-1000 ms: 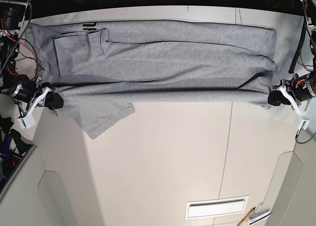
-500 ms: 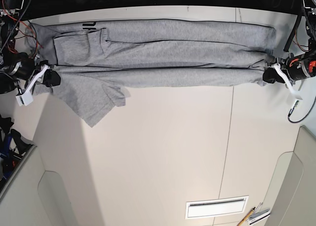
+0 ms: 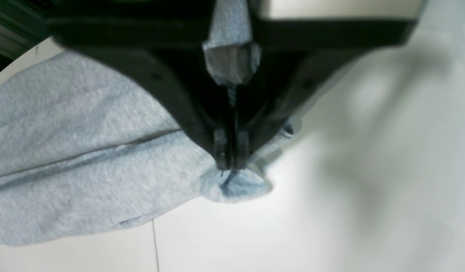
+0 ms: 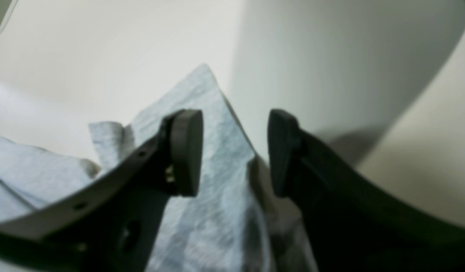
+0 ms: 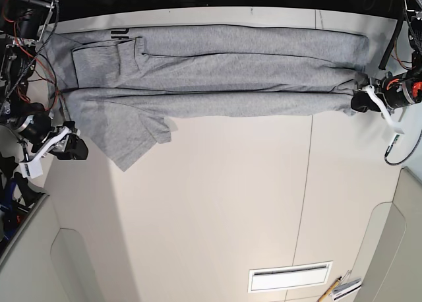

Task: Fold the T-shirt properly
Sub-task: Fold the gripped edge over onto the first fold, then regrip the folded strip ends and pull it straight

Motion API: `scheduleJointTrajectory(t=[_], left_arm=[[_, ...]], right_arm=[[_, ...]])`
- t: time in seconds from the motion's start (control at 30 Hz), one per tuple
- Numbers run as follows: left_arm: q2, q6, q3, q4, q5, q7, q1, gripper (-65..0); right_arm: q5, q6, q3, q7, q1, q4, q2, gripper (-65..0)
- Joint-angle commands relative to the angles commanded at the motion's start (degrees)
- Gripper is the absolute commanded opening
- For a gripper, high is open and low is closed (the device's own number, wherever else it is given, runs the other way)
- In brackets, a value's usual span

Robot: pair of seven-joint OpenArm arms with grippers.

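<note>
Grey T-shirt pinched by left claw.

Both arms are black with loose red and black cables along them. The left gripper and right gripper have matte black curved fingers, small screw holes, and white brackets behind them.
</note>
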Motion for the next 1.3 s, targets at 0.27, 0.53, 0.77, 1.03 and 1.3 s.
scheduleJointTrajectory(t=[0.27,0.53,0.77,1.03,1.3], left_arm=[[0.4,0.0,0.0,0.0,0.0,0.0,0.0,-65.0],[0.5,0.0,0.0,0.0,-1.5,0.0,0.0,-65.0],[1.4,0.0,0.0,0.0,-1.5,0.0,0.0,-65.0],[1.5,0.0,0.0,0.0,-1.6,0.0,0.0,-65.0],[1.2,0.0,-0.9,0.2,-3.9,1.6,-0.2,-65.0]], right_arm=[[-6.6,0.00,-8.4,6.8,5.2,-13.2,-0.9,-28.3],[-6.5,0.04,-15.2,6.3,6.1,-16.0,-2.8,-28.5],[-6.3,0.02,-15.5,5.6,6.1,-15.4,-4.9,-54.0],[-2.4,0.04,-15.4,3.7,6.1,-13.1,-4.8,-65.0],[4.5,0.02,-12.9,-9.4,3.3,5.6,-4.8,-65.0]])
